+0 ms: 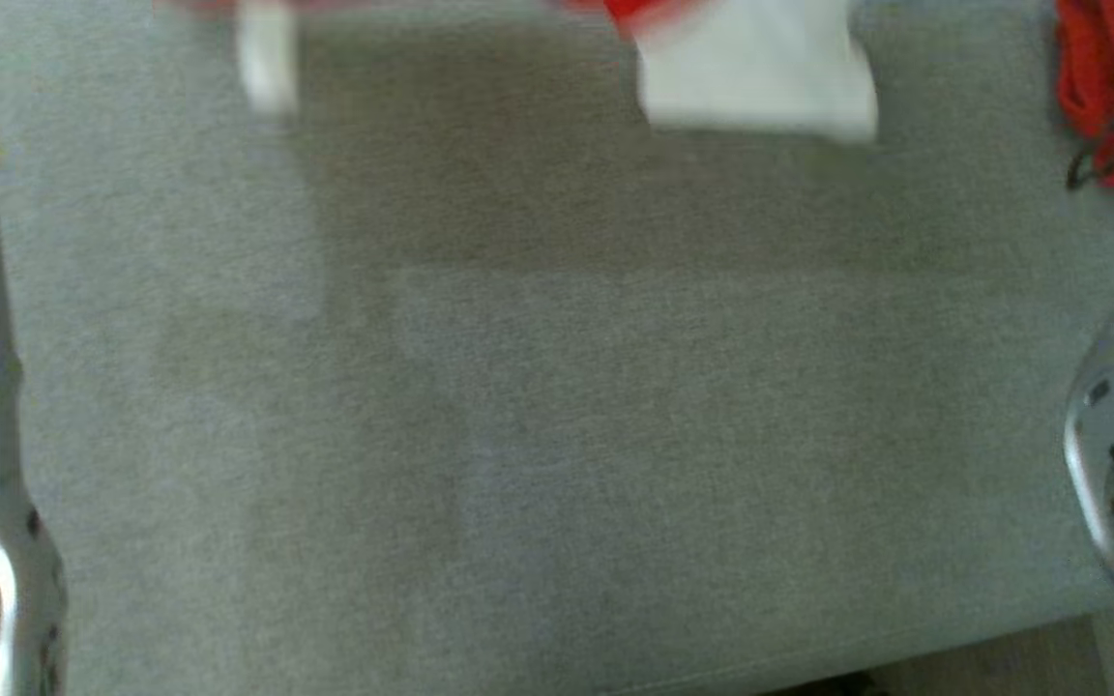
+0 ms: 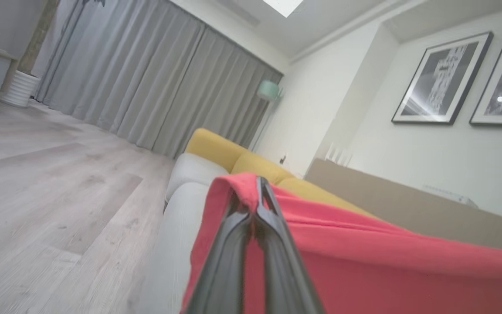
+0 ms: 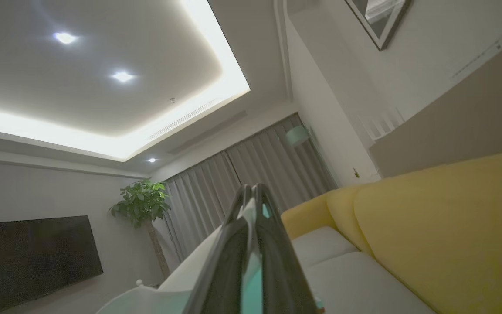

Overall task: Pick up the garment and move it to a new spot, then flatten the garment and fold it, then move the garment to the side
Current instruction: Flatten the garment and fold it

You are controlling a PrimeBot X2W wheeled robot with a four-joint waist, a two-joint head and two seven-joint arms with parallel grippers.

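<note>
Left claw (image 2: 260, 188) is clenched on a fold of the red-and-white cloth garment (image 2: 364, 261), with the hem pinched right at its tips in the middle of the left wrist view. Right claw (image 3: 251, 194) is likewise clamped, on pale cloth with a teal strip at the bottom centre of the right wrist view. I take that cloth for another part of the same garment. The blurred head view has the garment along its top edge: a white panel right of centre with red above it, hanging over the grey fabric sofa seat (image 1: 557, 406).

The likeliest trouble is a slip. Both holds look shallow, at the very ends of the fingers, so spreading the arms too far or swinging the cloth hard could drag an edge out of a pinch. One corner would then drop. If the two claws come down unevenly, the hanging part would probably land first and bunch or tuck under itself, which makes the flattening harder. Set down too near the bottom of the head view, the cloth might slide off the seat's front edge.

The only container I can make out is the white ribbed pot (image 2: 19, 89) at the upper left of the left wrist view. A brown trunk (image 2: 37, 39) rises from it, and what else it holds cannot be seen.
</note>
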